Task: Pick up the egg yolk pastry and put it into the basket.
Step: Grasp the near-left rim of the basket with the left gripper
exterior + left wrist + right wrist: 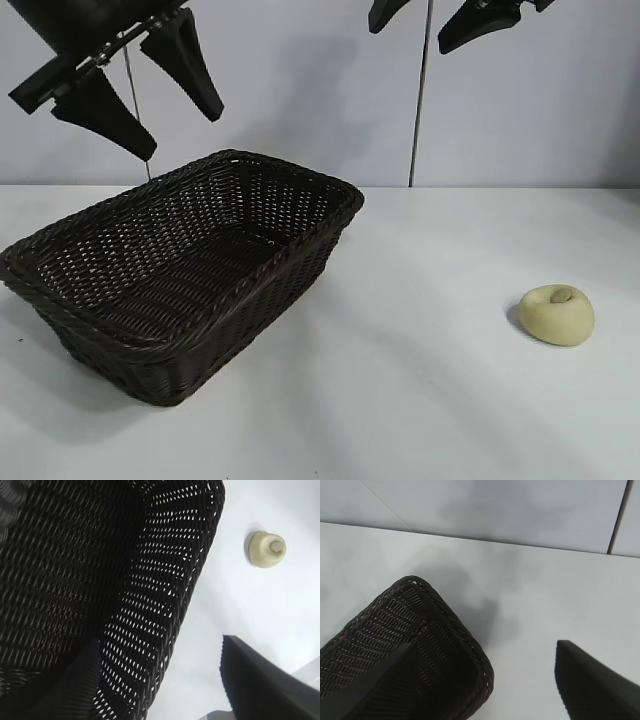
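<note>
A: Where is the egg yolk pastry (557, 314)?

B: It lies on the white desk (430, 390) at the right, on its own, brownish dimple turned up. Nothing touches it.

A: And the basket (150, 345)?

B: At the left of the desk, well apart from the pastry, a dark woven wicker one with a braided rim. Only weave shows inside it.

A: The arms?

B: The left gripper (150, 95) hangs high above the basket's far left end, jaws spread, holding nothing. From its wrist view the pastry (266, 549) shows beyond the basket wall (165, 605). The right gripper (440, 25) is up at the top edge, right of centre, above the desk's far side; its jaws stand apart too, empty.
</note>
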`<state>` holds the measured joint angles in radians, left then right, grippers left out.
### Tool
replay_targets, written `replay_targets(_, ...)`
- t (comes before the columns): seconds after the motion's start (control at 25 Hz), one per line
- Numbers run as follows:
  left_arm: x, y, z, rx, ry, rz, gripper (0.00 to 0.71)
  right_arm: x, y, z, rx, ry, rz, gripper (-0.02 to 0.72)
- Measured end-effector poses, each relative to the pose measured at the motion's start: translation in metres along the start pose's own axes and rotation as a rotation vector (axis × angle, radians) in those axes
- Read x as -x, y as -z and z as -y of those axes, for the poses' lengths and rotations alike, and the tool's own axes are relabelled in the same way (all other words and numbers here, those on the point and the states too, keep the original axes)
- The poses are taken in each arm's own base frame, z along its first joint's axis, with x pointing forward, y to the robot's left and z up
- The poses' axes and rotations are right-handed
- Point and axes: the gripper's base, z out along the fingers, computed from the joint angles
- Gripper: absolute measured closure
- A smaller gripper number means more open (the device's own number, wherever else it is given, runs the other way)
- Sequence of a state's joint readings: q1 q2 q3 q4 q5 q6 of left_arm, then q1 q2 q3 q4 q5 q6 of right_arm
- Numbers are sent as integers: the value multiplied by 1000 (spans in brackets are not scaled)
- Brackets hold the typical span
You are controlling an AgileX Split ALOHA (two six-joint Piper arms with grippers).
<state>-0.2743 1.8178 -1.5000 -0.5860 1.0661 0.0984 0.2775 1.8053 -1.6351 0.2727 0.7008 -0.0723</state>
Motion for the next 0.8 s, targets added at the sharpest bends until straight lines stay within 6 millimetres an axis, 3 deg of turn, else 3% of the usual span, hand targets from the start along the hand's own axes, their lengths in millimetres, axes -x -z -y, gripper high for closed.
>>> replay_targets(0.12, -5, 5, 3, -1, -10, -33, 224, -1, 0, 0, 1, 0, -9, 155)
replay_targets(0.6, -30, 62, 25, 45, -51, 2, 233, -4, 0, 0, 2, 1, -39, 155)
replay_targets(0.8, -55, 70, 22, 62, -12, -4, 234, -4, 0, 0, 0, 3, -41, 155)
